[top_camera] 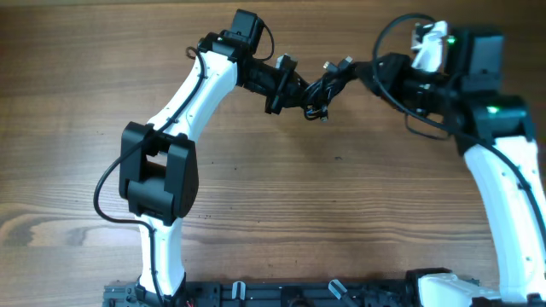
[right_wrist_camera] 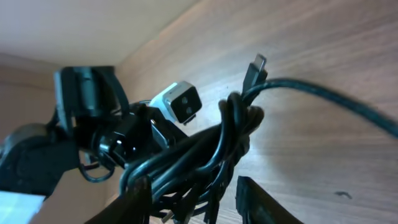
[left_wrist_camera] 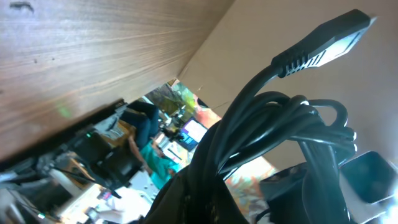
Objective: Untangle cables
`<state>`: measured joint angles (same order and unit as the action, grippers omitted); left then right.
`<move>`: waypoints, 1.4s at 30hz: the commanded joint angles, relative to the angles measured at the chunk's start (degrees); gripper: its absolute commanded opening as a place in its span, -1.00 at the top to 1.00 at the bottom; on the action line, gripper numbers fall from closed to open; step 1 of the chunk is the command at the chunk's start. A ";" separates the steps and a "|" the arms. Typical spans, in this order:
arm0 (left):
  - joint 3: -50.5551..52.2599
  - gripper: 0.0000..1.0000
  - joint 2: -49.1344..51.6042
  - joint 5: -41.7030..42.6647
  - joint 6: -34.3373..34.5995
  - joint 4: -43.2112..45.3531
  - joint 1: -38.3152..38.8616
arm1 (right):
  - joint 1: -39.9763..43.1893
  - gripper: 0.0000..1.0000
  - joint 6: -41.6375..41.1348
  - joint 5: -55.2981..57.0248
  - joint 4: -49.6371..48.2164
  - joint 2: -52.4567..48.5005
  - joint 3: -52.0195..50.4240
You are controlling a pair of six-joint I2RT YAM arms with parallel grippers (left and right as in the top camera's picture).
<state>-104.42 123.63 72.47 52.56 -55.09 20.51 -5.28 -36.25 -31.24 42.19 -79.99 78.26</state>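
The cables (top_camera: 325, 87) form one black tangled bundle hanging above the wooden table (top_camera: 281, 196) at the back, between my two grippers. My left gripper (top_camera: 295, 90) is shut on the bundle's left side. In the left wrist view the cables (left_wrist_camera: 267, 124) rise out of the closed jaws (left_wrist_camera: 205, 211), and a flat plug (left_wrist_camera: 329, 37) sticks up at the top right. My right gripper (top_camera: 363, 71) sits at the bundle's right end. Its fingers (right_wrist_camera: 135, 200) stand apart in the right wrist view, with the cables (right_wrist_camera: 211, 143) lying loose between them, nearer the left one. A small plug (right_wrist_camera: 256, 65) points upward.
A black rail (top_camera: 299, 294) with clips runs along the table's front edge between the arm bases. The right arm's own thicker wire (top_camera: 394, 32) loops above its wrist. The left arm's wrist camera (right_wrist_camera: 180, 102) shows just behind the bundle.
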 commanded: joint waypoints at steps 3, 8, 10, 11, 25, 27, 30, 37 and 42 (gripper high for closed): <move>-0.70 0.92 -1.29 1.40 8.41 0.11 -0.11 | -0.87 0.18 -2.95 1.88 -0.98 -5.81 0.85; -0.70 0.92 -1.29 1.36 7.63 0.15 -0.11 | -0.87 0.19 -2.95 1.62 -5.57 -8.72 0.85; -0.70 0.92 -1.29 1.36 4.66 0.15 -0.11 | -0.87 0.18 -2.91 0.70 -7.91 -8.74 0.85; -0.70 0.92 -1.29 1.33 3.96 0.15 -0.11 | -0.87 0.19 -2.89 -1.01 -9.09 -8.74 0.85; -0.70 0.92 -1.29 1.33 3.15 0.85 2.32 | -7.89 0.19 -1.88 2.29 -11.21 -10.62 0.85; -0.70 0.92 -1.29 1.33 2.84 0.85 2.45 | -7.89 0.27 -2.14 2.27 -11.54 -12.72 0.85; -0.70 0.92 -1.29 -0.63 -6.45 1.66 2.54 | -7.91 0.39 -1.01 2.25 -12.11 -13.55 0.85; -0.70 0.92 -1.29 -36.26 -28.41 -7.56 6.51 | -7.91 0.59 10.47 -1.88 -9.99 -13.25 0.87; -0.70 0.92 -1.29 -51.41 -28.37 -10.10 9.55 | -7.91 0.64 13.84 6.19 -1.62 -12.81 1.25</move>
<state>-105.06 123.44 30.79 27.24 -65.19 28.03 -12.73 -25.34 -30.96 37.36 -93.06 78.02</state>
